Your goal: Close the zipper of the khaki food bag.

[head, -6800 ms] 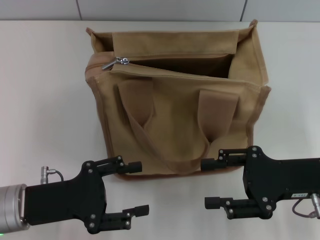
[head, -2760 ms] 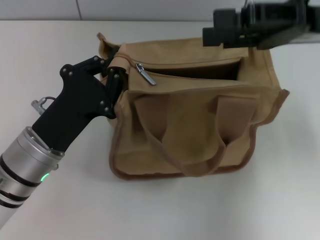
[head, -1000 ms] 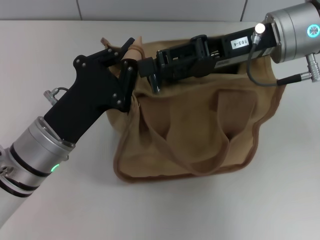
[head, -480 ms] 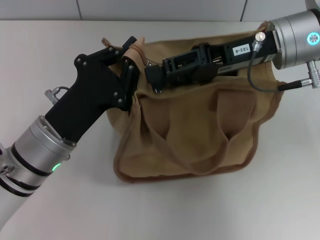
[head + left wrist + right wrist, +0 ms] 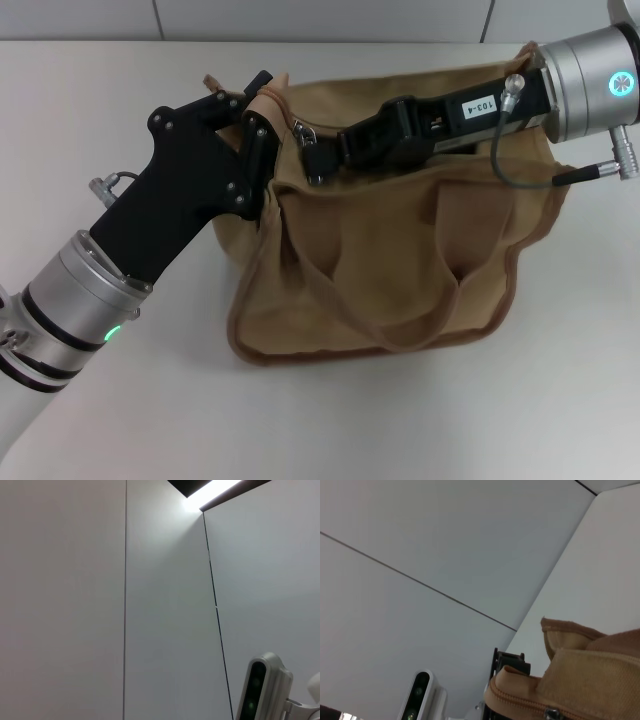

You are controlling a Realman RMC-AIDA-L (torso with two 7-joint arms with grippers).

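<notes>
A: Head view first. Why is the left tool (image 5: 258, 105) on the bag's (image 5: 400, 260) corner?

B: As I read it, it is there to anchor. Its fingers are clamped on the bag's far-left top corner, pinching the cloth so the zip line stays taut while the other arm pulls. The bag sits on the bench (image 5: 120, 420), handles flopped toward the robot.

A: And the right tool (image 5: 312, 160)?

B: It reaches across the bag's top from the right, tips at the left end of the opening, just right of the pinched corner. The silver slider (image 5: 305, 135) of the zipper (image 5: 300, 128) shows right at those tips, seemingly touching them. Whether the fingers are closed on the pull tab, I cannot tell; the arm hides them.

A: Left wrist view?

B: Only wall panels and a white camera head (image 5: 262, 690). No bag, no tool.

A: Right wrist view?

B: The bag's corner (image 5: 580, 655) fills the lower part, with a stretch of zipper teeth and a small metal piece (image 5: 551, 713) at the picture's edge, close to the camera. Behind the corner the left tool's dark frame (image 5: 509, 664) grips the cloth. So the slider lies at the bag's left end, most of the opening unclosed.
</notes>
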